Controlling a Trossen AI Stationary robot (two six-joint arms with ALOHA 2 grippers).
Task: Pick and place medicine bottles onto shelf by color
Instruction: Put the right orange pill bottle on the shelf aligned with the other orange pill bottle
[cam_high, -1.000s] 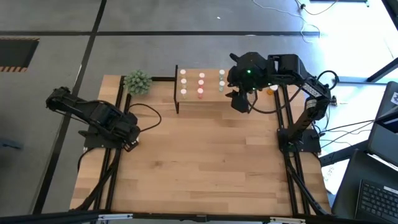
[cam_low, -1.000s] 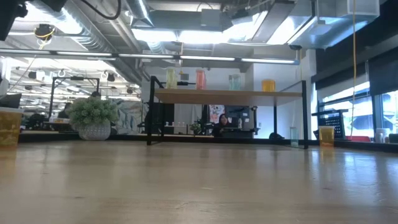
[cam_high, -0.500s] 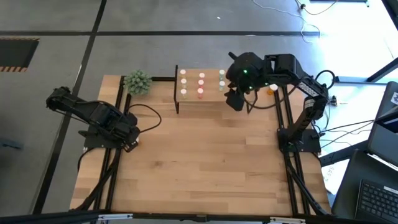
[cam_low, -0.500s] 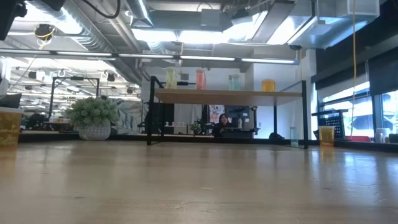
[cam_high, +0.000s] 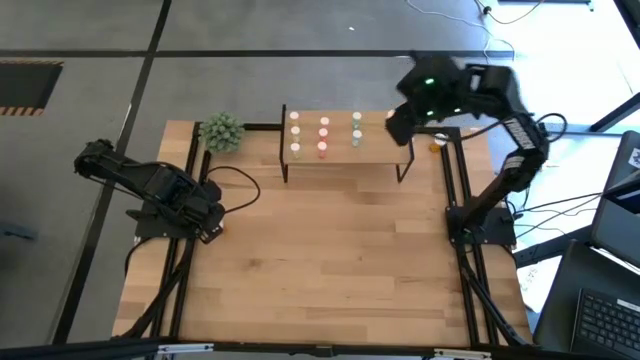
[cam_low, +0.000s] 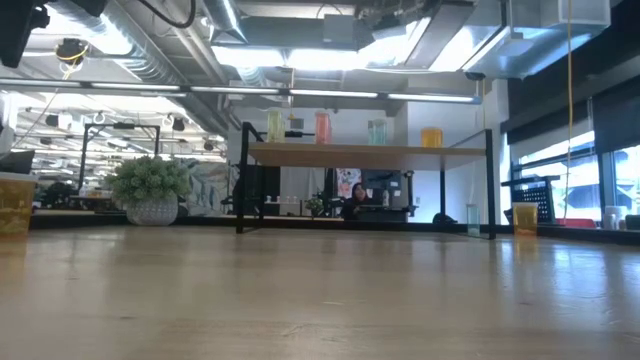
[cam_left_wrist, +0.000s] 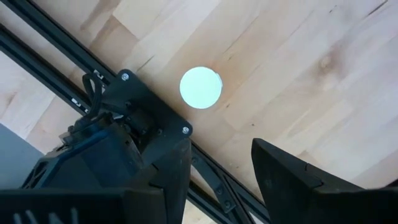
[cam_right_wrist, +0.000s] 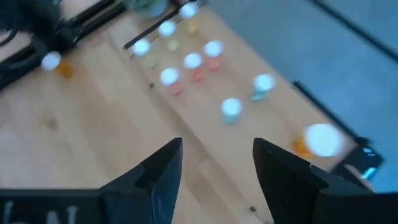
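So the right gripper (cam_high: 400, 128) is up off the shelf (cam_high: 375, 150), hanging over its 3 o'clock end with fingers (cam_right_wrist: 163, 171) spread and nothing between them. The shelf sits at about 12 o'clock on the table (cam_high: 320, 260); on it the medicine bottles (cam_high: 324, 135) stand in three short rows: yellowish at the 9 o'clock side, pink-red in the middle, green toward 3. There's an orange bottle (cam_high: 438, 145) down on the table just off the shelf's 3 o'clock end (the low view also shows an orange one (cam_low: 431, 137) already standing up on the shelf). My guess is that's the next pick.

How I'd do it: line up straight above the cap before dropping, keep the fingers wide until they straddle the body, then close low on the bottle rather than on the cap. Watch the shelf's black leg close by. Place it beside the other orange one, clear of the green row.

Left gripper (cam_left_wrist: 217, 180) is parked at 9 o'clock over the table edge, jaws apart, empty.
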